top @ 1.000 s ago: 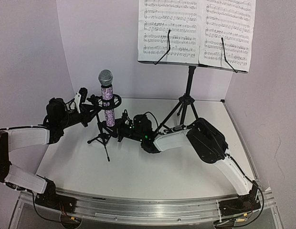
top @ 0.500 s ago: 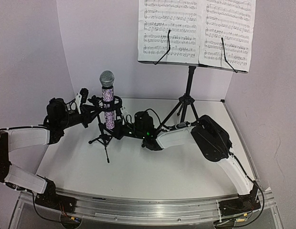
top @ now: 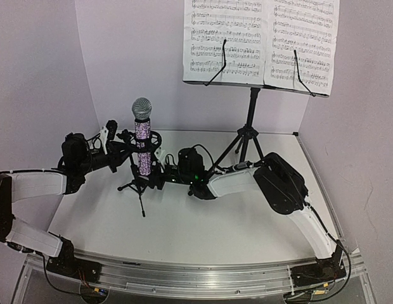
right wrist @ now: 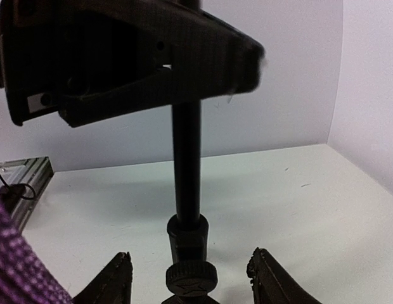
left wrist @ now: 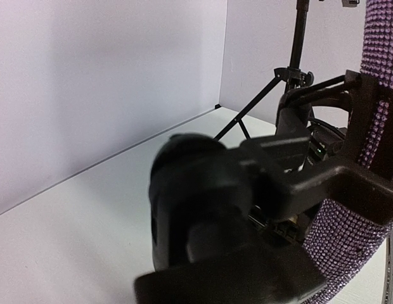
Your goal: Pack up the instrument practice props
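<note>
A: Two grippers at the mic stand (top: 136, 183)?
B: Yes: left gripper (top: 120, 137) clamped on its clip; right gripper (right wrist: 190, 256) spread, straddling the post.
A: And the mic (top: 142, 136)?
B: Upright in the clip, left of centre.

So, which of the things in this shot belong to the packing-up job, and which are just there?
Belong to the job:
- glittery microphone
- small tripod mic stand

Just there:
- sheet-music pages
- tall music stand
- table
- purple walls
- metal rail along the near edge
</note>
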